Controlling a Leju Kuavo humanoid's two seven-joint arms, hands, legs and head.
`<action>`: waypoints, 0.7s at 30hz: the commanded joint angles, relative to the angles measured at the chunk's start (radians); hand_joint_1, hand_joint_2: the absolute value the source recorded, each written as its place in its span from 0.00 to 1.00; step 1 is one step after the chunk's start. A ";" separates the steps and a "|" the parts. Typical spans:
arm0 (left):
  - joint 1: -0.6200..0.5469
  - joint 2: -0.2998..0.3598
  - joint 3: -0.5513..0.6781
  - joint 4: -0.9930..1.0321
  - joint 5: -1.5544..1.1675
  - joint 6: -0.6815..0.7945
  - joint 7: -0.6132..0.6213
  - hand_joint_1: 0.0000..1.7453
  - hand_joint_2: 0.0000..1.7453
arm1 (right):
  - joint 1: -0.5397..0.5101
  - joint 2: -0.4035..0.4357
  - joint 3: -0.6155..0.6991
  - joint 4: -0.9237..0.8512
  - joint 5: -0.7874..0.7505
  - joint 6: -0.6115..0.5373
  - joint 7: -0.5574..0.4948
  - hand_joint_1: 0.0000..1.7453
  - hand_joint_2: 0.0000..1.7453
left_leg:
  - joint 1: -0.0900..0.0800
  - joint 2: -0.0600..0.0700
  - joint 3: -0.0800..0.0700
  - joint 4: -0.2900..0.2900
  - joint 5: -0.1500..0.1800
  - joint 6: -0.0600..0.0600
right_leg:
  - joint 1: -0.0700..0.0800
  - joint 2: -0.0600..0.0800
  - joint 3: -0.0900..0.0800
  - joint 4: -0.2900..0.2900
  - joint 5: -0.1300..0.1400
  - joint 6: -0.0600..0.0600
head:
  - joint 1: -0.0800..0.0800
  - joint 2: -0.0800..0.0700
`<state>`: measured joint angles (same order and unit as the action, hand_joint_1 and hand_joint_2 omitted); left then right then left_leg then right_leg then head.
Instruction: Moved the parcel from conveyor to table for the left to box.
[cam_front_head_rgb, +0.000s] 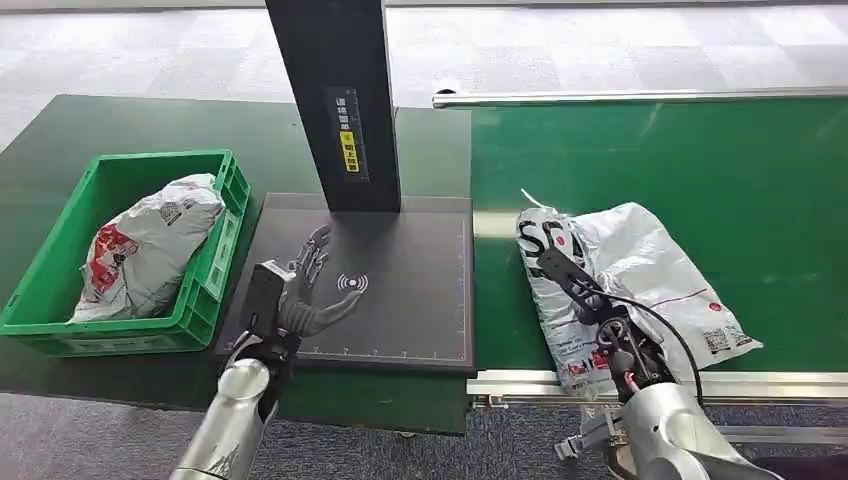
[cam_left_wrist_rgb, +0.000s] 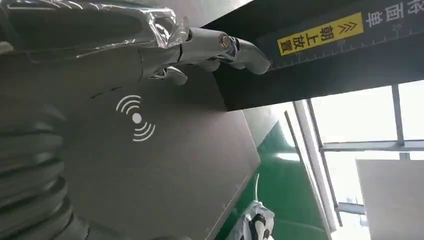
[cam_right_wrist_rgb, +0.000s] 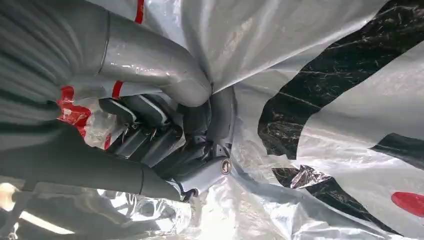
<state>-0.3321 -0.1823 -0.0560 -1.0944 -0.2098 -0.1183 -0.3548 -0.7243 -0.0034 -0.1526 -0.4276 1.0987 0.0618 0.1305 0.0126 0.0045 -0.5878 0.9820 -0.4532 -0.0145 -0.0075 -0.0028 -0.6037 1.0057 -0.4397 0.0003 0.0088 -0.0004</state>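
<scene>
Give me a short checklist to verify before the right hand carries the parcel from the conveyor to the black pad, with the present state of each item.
1. Right hand is on the parcel: ok, thumb and fingers press into the plastic in the right wrist view.
2. Grip is firm enough to lift: cannot tell.
3. Parcel is on the green conveyor: ok.
4. Black pad has bare space to receive it: ok, though the left hand hovers over its front left part.
5. Left hand holds nothing: ok, fingers apart.
6. Green crate has room: cannot tell, one bag already lies inside.
</scene>
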 joint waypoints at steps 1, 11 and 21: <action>0.022 0.008 0.011 -0.033 0.003 -0.004 0.013 0.00 1.00 | -0.010 0.018 0.030 -0.017 -0.018 -0.028 -0.059 1.00 1.00 | 0.000 0.002 0.003 -0.001 -0.001 0.001 | 0.000 0.002 0.002 -0.001 0.000 0.000 | 0.000 0.000; 0.076 0.011 0.018 -0.106 0.006 -0.004 0.009 0.00 1.00 | 0.119 0.089 -0.010 -0.446 -0.272 -0.183 -0.315 1.00 1.00 | 0.000 0.002 0.001 -0.001 -0.001 0.000 | 0.000 0.002 0.000 0.000 0.000 0.000 | 0.000 0.000; 0.072 0.011 0.018 -0.102 0.007 -0.004 0.009 0.00 1.00 | 0.130 0.085 -0.007 -0.458 -0.277 -0.177 -0.311 1.00 1.00 | 0.000 0.000 0.001 -0.001 0.000 0.000 | 0.000 0.000 0.001 0.000 -0.001 0.000 | 0.000 0.000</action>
<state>-0.2580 -0.1816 -0.0477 -1.2066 -0.2022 -0.1186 -0.3475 -0.5980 0.0645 -0.1408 -0.8290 0.8236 -0.1213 -0.1804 0.0126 0.0045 -0.5879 0.9819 -0.4532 -0.0145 -0.0075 -0.0028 -0.6037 1.0057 -0.4400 0.0003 0.0088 -0.0004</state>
